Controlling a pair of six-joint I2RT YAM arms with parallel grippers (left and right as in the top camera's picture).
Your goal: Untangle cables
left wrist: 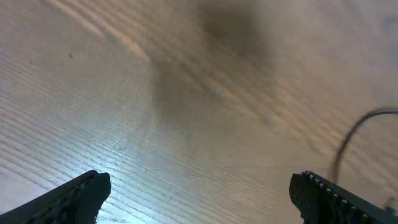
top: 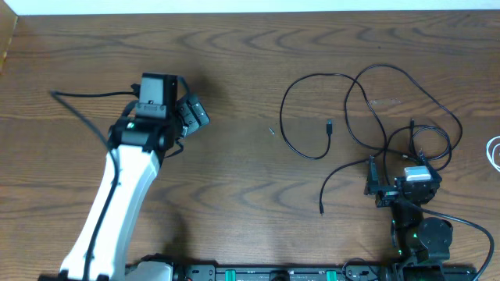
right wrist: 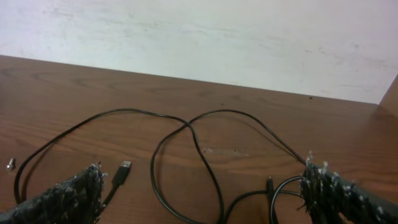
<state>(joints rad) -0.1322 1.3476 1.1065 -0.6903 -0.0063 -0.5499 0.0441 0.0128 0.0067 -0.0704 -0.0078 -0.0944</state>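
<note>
The long black cable [top: 320,76] lies in loose crossing loops on the right half of the wooden table [top: 234,62]. One plug [top: 329,125] rests inside a loop, and another end [top: 321,209] lies nearer the front. Only a small bit of the white cable [top: 494,152] shows at the right edge. My right gripper [top: 397,178] is open well above the table by the black loops. In the right wrist view, its fingers [right wrist: 202,196] straddle the cable [right wrist: 186,127], a USB plug [right wrist: 124,168] and a small plug [right wrist: 269,184]. My left gripper [top: 191,115] is open and empty [left wrist: 199,193], far left of the cables.
A tiny screw-like speck [top: 271,131] lies left of the loops and also shows in the right wrist view [right wrist: 9,165]. A pale wall [right wrist: 199,37] rises behind the table's far edge. A blurred dark cord [left wrist: 348,137] shows in the left wrist view.
</note>
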